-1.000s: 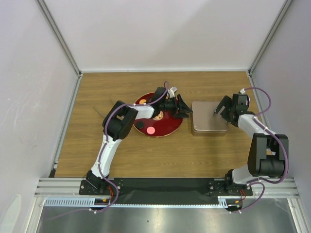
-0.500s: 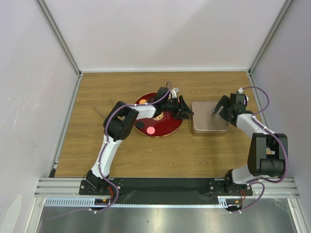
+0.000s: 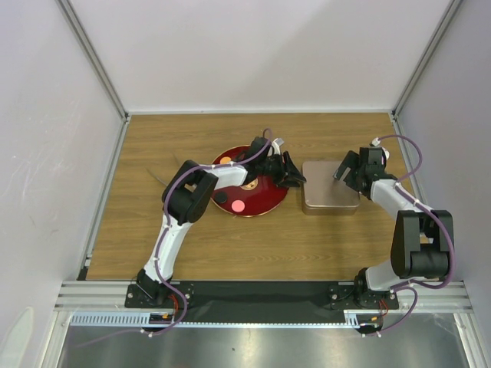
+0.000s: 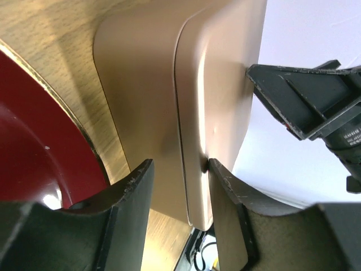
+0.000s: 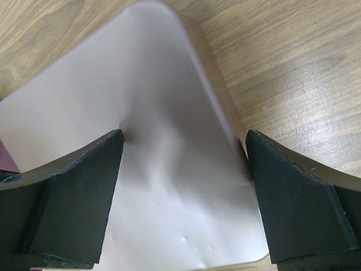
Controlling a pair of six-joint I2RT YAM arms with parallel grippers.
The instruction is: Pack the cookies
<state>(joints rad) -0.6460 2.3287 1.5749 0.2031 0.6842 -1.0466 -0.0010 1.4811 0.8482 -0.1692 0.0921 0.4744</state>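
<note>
On the left of the worktop we see a red plate carrying what look like small cookies: a pink one, a dark one, and others partly hidden under the arm. The left tool reaches across the plate to the tin's near-left edge; in its wrist view the fingers stand slightly apart, straddling the lid's rim, one pad against it, though we cannot tell whether it truly grips. The tin sits just right of the plate with its lid on, so we cannot see whether any cookies are inside; this fits a tin about to be opened or one just closed. The right tool hovers over the tin's far-right part, fingers spread wide, one over the lid and the other at the tin's right edge. We judge the tin stiff, smooth and light, likely to slide on the wood, best held by its side walls or the lid's rim. The cookies are probably brittle and want a gentle pinch.
</note>
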